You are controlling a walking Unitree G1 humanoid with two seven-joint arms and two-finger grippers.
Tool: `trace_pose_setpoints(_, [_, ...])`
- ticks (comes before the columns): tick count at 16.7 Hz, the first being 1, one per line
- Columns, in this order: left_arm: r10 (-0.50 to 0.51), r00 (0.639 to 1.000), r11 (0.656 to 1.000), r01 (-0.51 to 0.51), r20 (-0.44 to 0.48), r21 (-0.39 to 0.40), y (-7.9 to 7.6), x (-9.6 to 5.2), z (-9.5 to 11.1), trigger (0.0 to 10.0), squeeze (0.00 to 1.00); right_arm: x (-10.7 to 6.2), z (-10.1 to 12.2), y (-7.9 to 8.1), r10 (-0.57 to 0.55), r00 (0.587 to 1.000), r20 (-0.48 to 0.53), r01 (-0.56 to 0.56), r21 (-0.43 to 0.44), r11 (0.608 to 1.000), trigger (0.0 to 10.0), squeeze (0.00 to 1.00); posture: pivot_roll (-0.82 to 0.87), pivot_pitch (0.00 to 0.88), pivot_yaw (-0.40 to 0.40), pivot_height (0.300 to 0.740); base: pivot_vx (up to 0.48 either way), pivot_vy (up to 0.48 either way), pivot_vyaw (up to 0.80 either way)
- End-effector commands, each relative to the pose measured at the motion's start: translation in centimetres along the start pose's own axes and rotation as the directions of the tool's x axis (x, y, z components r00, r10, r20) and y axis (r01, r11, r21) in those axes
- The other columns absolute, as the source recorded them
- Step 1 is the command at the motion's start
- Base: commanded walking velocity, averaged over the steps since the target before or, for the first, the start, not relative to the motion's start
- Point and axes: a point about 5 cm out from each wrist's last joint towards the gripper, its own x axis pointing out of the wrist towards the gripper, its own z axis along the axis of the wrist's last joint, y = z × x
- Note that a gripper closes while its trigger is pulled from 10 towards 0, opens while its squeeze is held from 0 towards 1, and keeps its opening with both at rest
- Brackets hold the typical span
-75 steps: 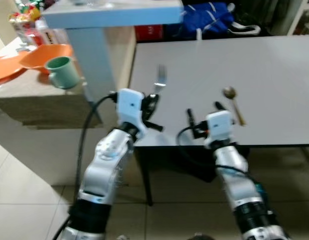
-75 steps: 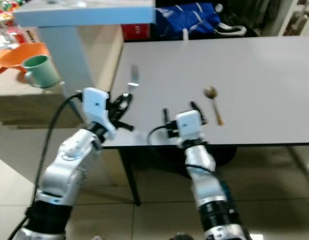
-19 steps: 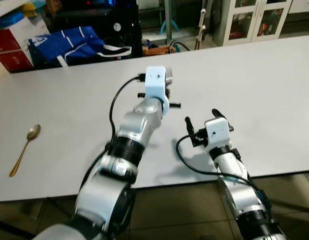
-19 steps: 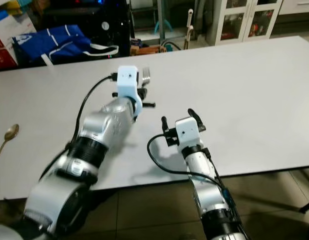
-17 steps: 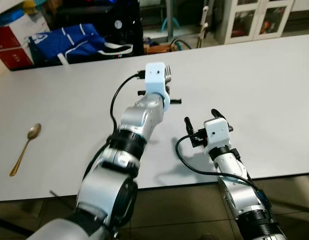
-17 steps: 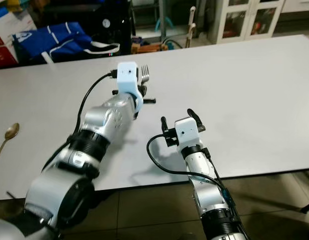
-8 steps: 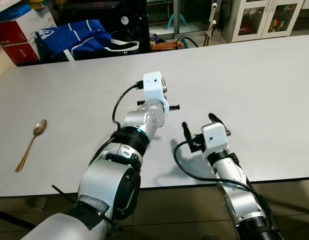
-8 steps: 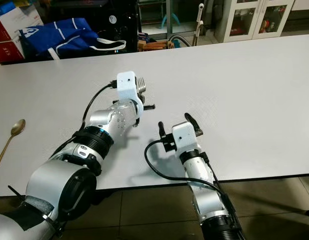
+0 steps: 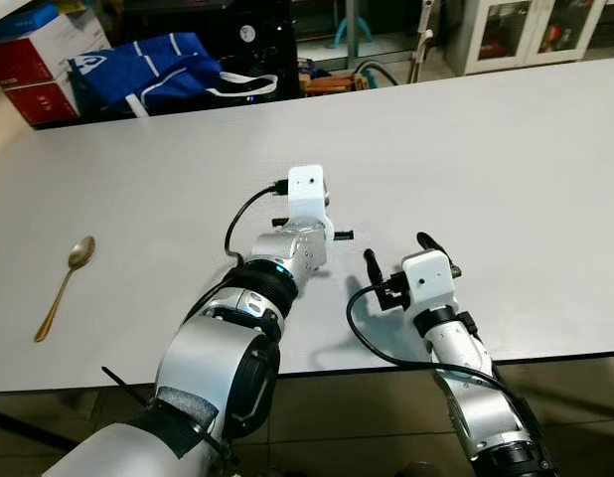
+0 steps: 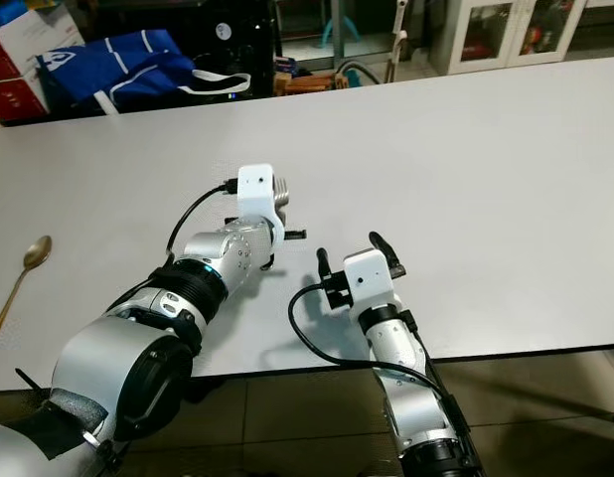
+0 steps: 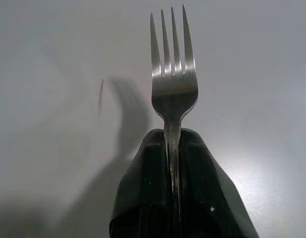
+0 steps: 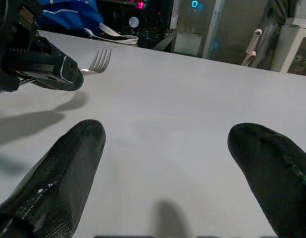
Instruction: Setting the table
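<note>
Left gripper (image 11: pixel 173 148): both black fingers pressed flat together on the handle of a fork (image 11: pixel 173 74), gripped just below the head. The four tines and the neck stick out past the fingertips; the rest of the handle can be seen running back between the fingers. The fork hangs low over the white table (image 9: pixel 506 149), casting a soft shadow on it (whether the tines touch the surface I cannot tell).

From the head camera the left arm reaches out across the table; its white wrist block (image 9: pixel 307 194) covers most of the fingers and the fork, with only a sliver of metal showing beside the block in the right eye view.

Right gripper (image 12: pixel 168 173): fingers spread wide, nothing between them, low over the table near its front edge. The bases of the fingers are cut off at the edge of its wrist picture. Ahead of it and to its left the fork's tines (image 12: pixel 98 60) poke out from the left gripper's fingers.

A gold spoon (image 9: pixel 65 286) lies flat on the table, well off to the left of the left gripper. Beyond the table's far edge: a blue bag (image 9: pixel 148 65), partly hidden by the table, and a red-and-white box (image 9: pixel 29 65) cut off at the frame's corner.
</note>
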Motion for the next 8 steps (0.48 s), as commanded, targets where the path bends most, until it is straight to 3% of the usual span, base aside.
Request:
trace_pose_setpoints(1, [-0.112, 0.993, 0.994, 0.112, -0.039, -0.001, -5.3, -1.0, -1.3, 0.0, 0.00, -0.2, 0.2, 0.2, 0.008, 1.000, 0.002, -0.008, 0.003, 1.000, 10.0, 0.00, -0.29, 0.036, 0.185, 0.731, 0.000, 0.000, 0.00])
trace_pose_setpoints(8, [-0.125, 0.988, 0.991, 0.128, -0.088, 0.025, -5.4, -0.8, -2.7, 0.0, 0.00, -0.3, 0.2, 0.4, 0.012, 1.000, -0.010, -0.012, 0.002, 1.000, 10.0, 0.00, -0.29, 0.032, 0.196, 0.731, 0.000, 0.000, 0.00])
